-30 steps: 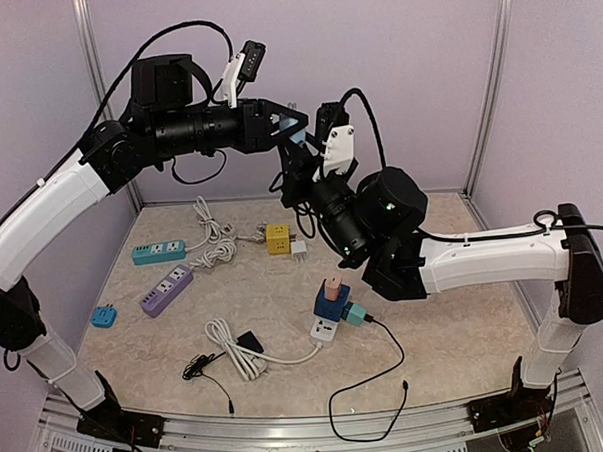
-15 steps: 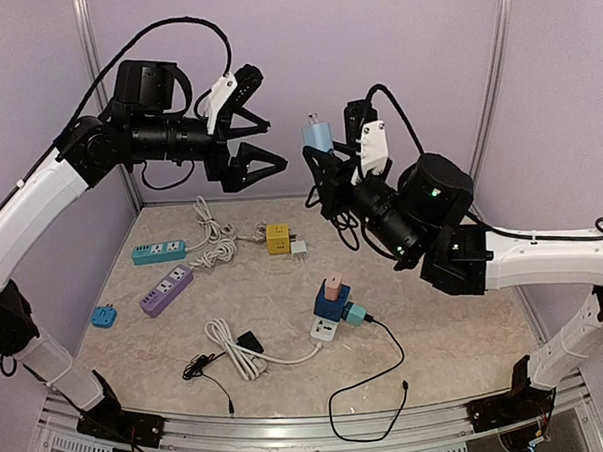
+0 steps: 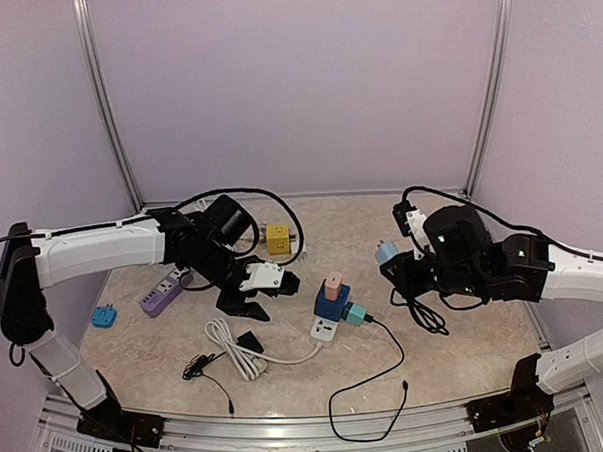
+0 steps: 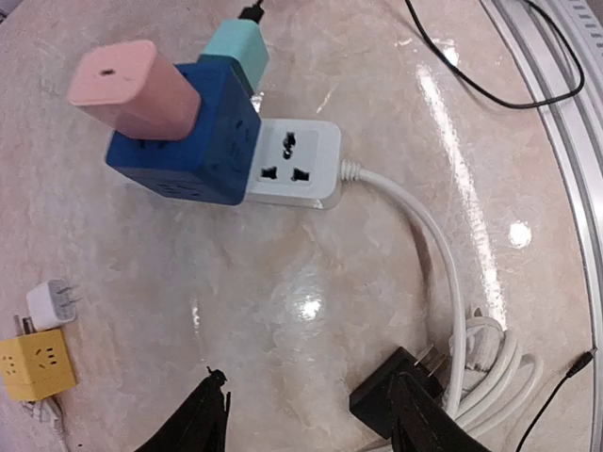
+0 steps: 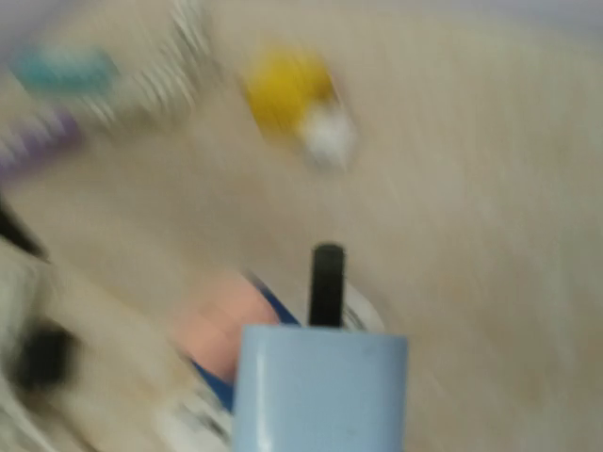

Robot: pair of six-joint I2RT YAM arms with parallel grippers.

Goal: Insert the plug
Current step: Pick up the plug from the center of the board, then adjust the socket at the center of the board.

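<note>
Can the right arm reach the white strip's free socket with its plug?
Probably yes: its light blue plug is gripped, the free socket on the white strip lies uncovered, left gripper aside; the blue cube crowds it.

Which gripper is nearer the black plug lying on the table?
Left. The left gripper hangs just beyond the black plug; the right gripper, shut on the light blue plug, sits well off to its right.

Noted purple power strip (image 3: 160, 294) and small blue adapter (image 3: 103, 317) near left edge; yellow cube socket (image 3: 277, 238) toward far edge.
</note>
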